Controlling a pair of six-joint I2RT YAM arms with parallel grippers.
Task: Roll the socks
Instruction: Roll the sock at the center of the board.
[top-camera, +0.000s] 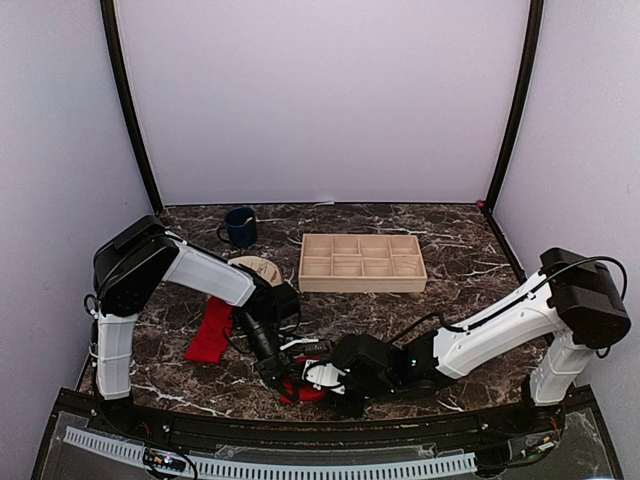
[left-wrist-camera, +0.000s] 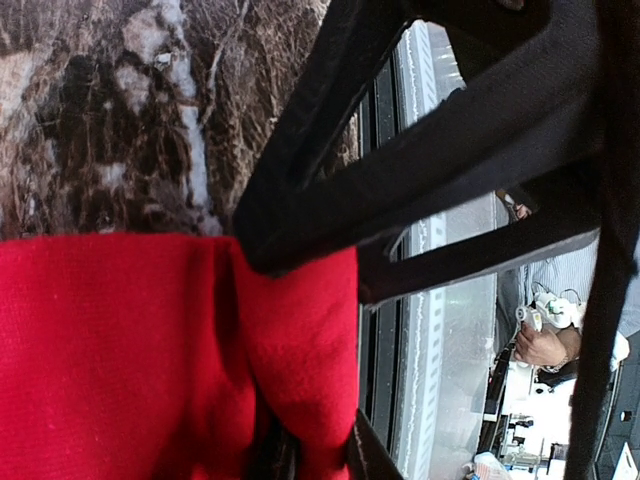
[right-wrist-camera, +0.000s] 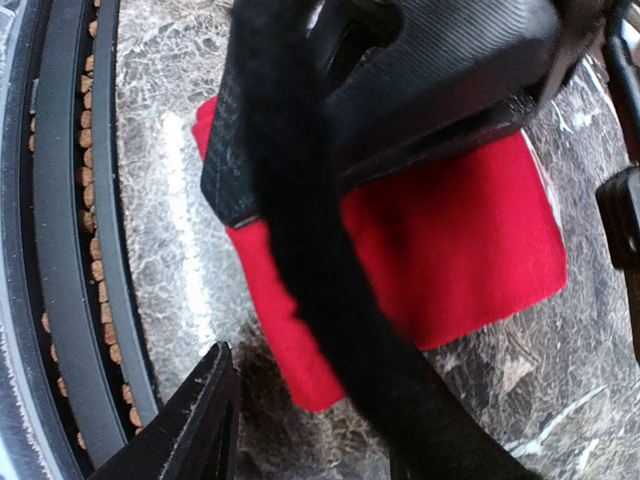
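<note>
One red sock (top-camera: 209, 331) lies flat on the marble table, left of centre. The other sock (top-camera: 306, 392) is a folded red bundle near the front edge, large in the left wrist view (left-wrist-camera: 120, 360) and the right wrist view (right-wrist-camera: 450, 250). My left gripper (top-camera: 284, 377) is shut on this bundle, with red fabric pinched between its jaws (left-wrist-camera: 320, 450). My right gripper (top-camera: 320, 381) faces it from the right and stands open (right-wrist-camera: 300, 430). One right finger (right-wrist-camera: 190, 425) rests beside the bundle's near corner and the other crosses over the fabric.
A beige patterned plate (top-camera: 256, 268) sits behind the left arm. A dark blue mug (top-camera: 240, 227) stands at the back left, and a wooden compartment tray (top-camera: 361, 262) at the back centre. The table's black front rail (top-camera: 300, 440) runs close to the bundle.
</note>
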